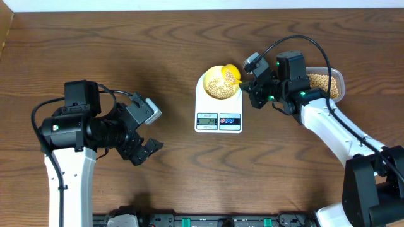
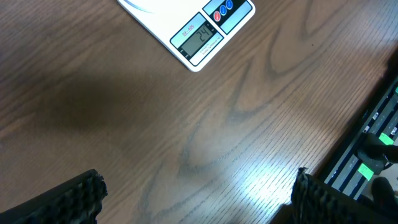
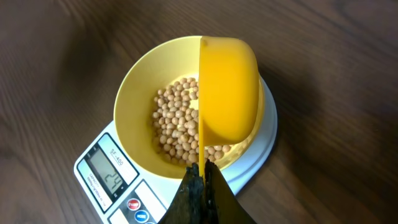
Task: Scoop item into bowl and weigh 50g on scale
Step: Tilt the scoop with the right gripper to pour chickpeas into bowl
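The white scale (image 1: 218, 107) stands mid-table with the pale yellow bowl (image 1: 211, 77) on it, holding many beige beans (image 1: 221, 85). In the right wrist view the bowl (image 3: 134, 99) holds beans (image 3: 174, 127) and the scale (image 3: 115, 183) display reads 24. My right gripper (image 1: 247, 85) is shut on the handle of a bright yellow scoop (image 3: 227, 87), tipped on its side over the bowl's right part; the fingers (image 3: 202, 180) pinch the thin handle. My left gripper (image 1: 146, 151) is open and empty over bare table, left of the scale; its fingers (image 2: 196, 199) frame bare wood.
A clear plastic tub (image 1: 338, 77) with more beans (image 1: 320, 82) stands at the far right, behind my right arm. The scale's display corner (image 2: 199, 40) shows in the left wrist view. A black rail (image 1: 208, 221) runs along the table's front edge.
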{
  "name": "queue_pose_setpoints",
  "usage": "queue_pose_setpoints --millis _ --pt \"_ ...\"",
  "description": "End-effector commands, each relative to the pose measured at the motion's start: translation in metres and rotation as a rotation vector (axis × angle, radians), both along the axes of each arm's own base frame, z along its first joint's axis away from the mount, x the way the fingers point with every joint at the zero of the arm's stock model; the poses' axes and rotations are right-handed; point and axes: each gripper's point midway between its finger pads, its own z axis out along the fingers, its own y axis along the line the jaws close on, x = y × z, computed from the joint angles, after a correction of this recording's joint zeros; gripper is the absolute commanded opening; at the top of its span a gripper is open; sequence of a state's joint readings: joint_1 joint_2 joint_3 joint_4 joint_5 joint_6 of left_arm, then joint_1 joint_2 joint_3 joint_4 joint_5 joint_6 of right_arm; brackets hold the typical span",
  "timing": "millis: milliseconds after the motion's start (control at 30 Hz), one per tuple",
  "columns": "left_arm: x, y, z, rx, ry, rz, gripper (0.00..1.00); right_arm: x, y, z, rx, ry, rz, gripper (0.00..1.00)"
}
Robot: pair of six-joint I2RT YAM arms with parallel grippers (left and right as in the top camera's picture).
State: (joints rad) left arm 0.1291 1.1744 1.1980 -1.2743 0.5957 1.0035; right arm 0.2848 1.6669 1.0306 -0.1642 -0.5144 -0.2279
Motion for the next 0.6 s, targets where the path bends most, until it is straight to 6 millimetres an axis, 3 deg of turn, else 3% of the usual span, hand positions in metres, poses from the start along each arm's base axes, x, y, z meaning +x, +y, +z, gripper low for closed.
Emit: queue_pose_setpoints --millis 0,400,567 --pt "-0.0008 0.0011 -0.0027 0.007 -0.002 -0.016 0.98 0.0023 0.0023 0.0183 0.006 -0.065 0.012 0.01" --pt "-0.0008 0.0011 -0.0027 0.007 -0.002 -0.016 0.98 0.0015 0.0047 0.0275 0.016 -0.088 0.019 0.01" --pt "-0.0008 0.0011 -0.0027 0.007 -0.002 -0.016 0.98 0.0018 0.0080 0.0208 -0.117 -0.176 0.055 0.01"
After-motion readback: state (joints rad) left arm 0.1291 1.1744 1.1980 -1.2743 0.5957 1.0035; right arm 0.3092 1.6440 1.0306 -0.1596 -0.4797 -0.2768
